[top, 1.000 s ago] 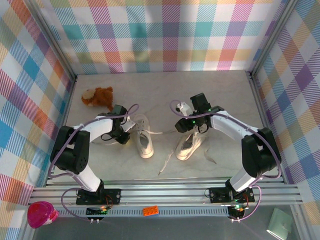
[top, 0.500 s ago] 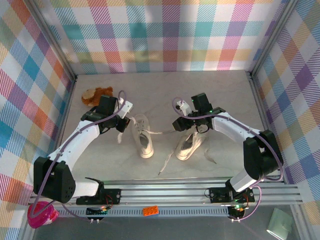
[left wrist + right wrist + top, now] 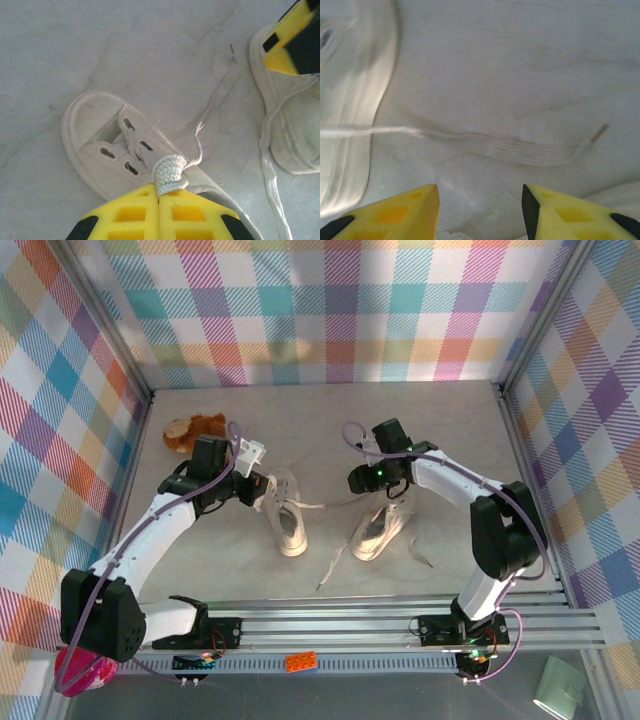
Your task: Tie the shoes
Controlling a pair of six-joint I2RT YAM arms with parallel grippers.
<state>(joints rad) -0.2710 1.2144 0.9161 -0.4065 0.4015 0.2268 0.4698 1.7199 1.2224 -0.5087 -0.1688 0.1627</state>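
Two cream shoes (image 3: 285, 512) (image 3: 378, 527), one brown plush toy (image 3: 195, 430), two arms (image 3: 150, 530) (image 3: 460, 485), one orange brick (image 3: 301, 661)

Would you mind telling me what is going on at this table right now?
Two robot arms are working on a pair of small cream canvas sneakers, and neither is tied yet. The left tool is shut on a bunched white lace over the left-hand sneaker. The right tool hangs open above a loose flat lace lying on the table, holding nothing. A brown plush toy sits untouched at the back left.
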